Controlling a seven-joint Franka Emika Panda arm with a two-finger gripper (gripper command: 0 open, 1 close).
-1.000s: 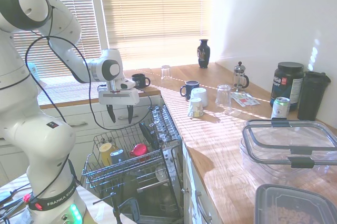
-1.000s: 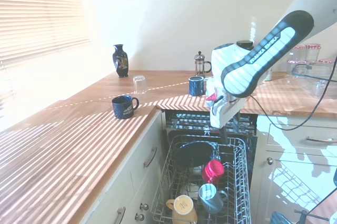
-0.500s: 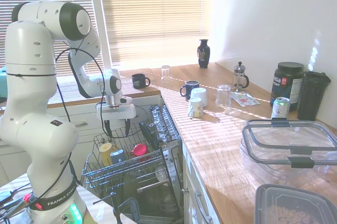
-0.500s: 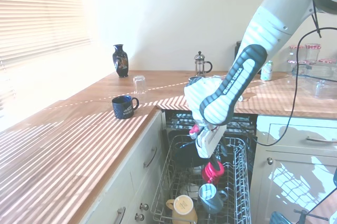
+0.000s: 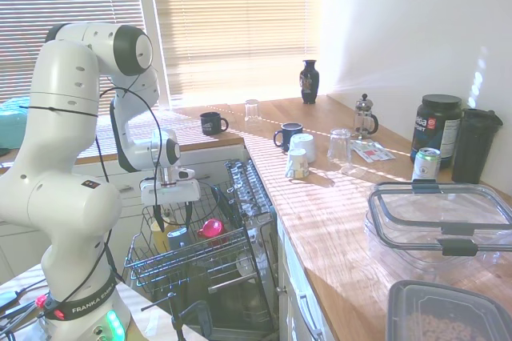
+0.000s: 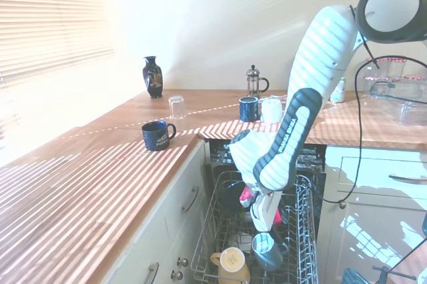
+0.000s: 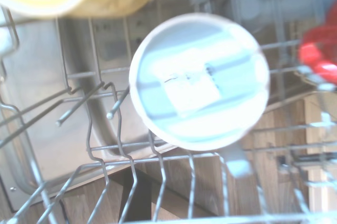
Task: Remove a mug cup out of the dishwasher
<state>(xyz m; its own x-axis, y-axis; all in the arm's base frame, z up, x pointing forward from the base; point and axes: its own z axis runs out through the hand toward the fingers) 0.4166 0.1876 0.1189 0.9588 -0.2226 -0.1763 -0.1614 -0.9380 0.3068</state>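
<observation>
**Gripper poised over the mug cup in the rack**

We see the mug cup (image 6: 269, 250) standing upside down in the wire rack (image 5: 172, 265) of the dishwasher (image 5: 240, 277), its long axis vertical and its mouth facing down; in the wrist view the mug cup (image 7: 199, 80) shows as a pale round base seen straight down. In the second exterior view its handle points toward about 2 o'clock. The yellow mug (image 6: 231, 262) sits just beside it at 8 o'clock, and the red-pink cup (image 5: 211, 228) lies near it. Our gripper (image 5: 171, 214) hangs directly above the mug cup, fingers spread apart and pointing down, holding nothing. On the desk (image 5: 336, 205) stands a dark blue mug (image 6: 157, 135).
</observation>
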